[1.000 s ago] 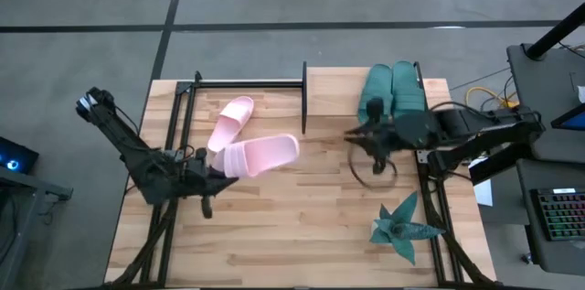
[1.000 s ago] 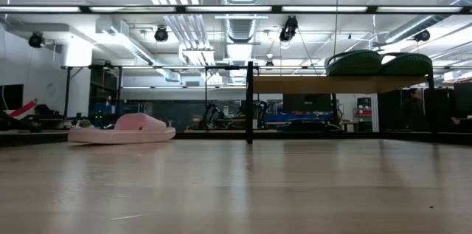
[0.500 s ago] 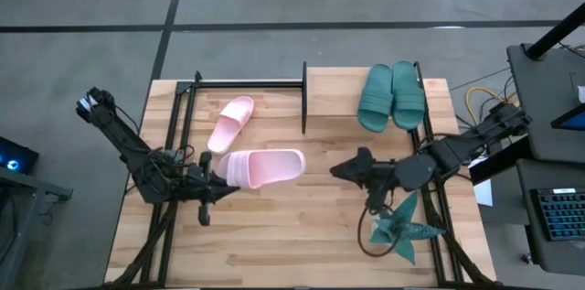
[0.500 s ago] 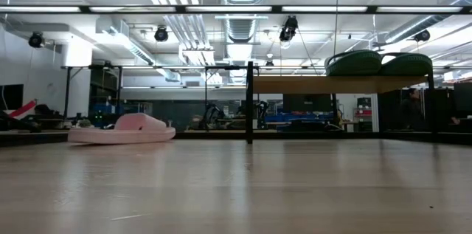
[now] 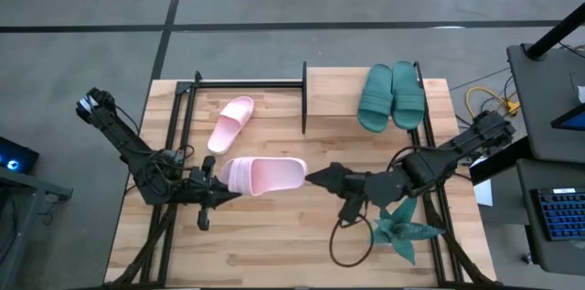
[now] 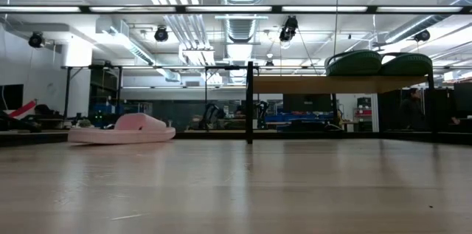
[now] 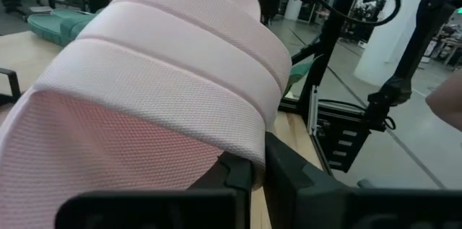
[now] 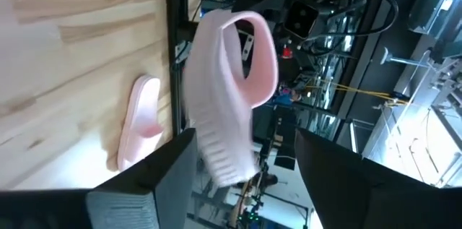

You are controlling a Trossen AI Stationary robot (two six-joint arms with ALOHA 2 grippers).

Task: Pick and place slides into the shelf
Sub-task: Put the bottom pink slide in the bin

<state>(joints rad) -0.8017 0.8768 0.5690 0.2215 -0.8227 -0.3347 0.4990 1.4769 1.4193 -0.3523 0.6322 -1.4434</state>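
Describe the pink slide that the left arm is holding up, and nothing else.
The held pink slide is a soft-looking pale pink sandal with one broad ribbed strap and a grooved sole. It hangs above the table's middle, lengthwise between the arms, clear of the wood. The left tool is shut on one end of it. The right tool stands open right at its other end, not gripping it.

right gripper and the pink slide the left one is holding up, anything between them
Nothing: in the right wrist view the held pink slide faces the open right gripper directly.
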